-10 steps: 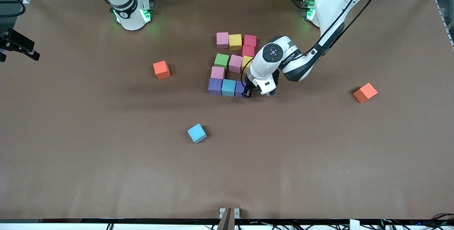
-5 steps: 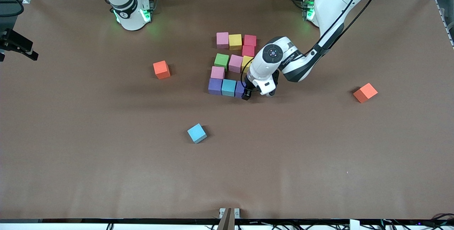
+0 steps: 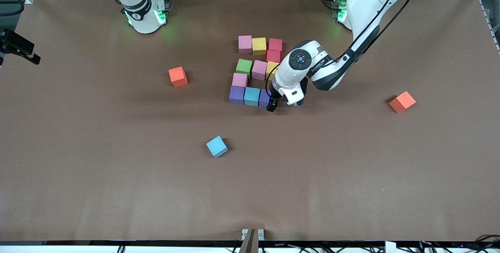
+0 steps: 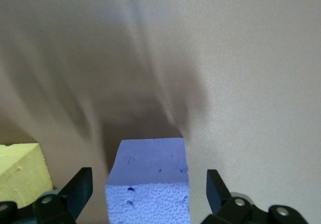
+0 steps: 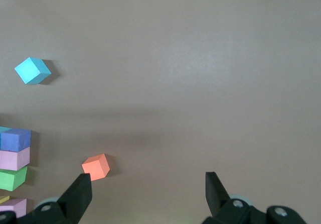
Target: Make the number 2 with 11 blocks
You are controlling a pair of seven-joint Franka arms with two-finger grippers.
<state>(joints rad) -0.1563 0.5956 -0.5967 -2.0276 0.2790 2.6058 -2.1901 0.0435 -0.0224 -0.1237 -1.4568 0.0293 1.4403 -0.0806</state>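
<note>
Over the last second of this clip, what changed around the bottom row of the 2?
The left gripper opened and let go of the purple block, which now sits free between its fingers at the end of the bottom row beside the light blue block. The arm itself barely shifted. The right gripper waits open, and the other blocks, the stray blue cube and both orange cubes stayed put.

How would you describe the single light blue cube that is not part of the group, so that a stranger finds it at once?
Start at the cluster of coloured cubes mid-table, under the left arm. Come toward the front camera across bare table to the lone light blue cube. Unlike the light blue cube in the cluster's nearest row, it touches nothing and sits turned.
</note>
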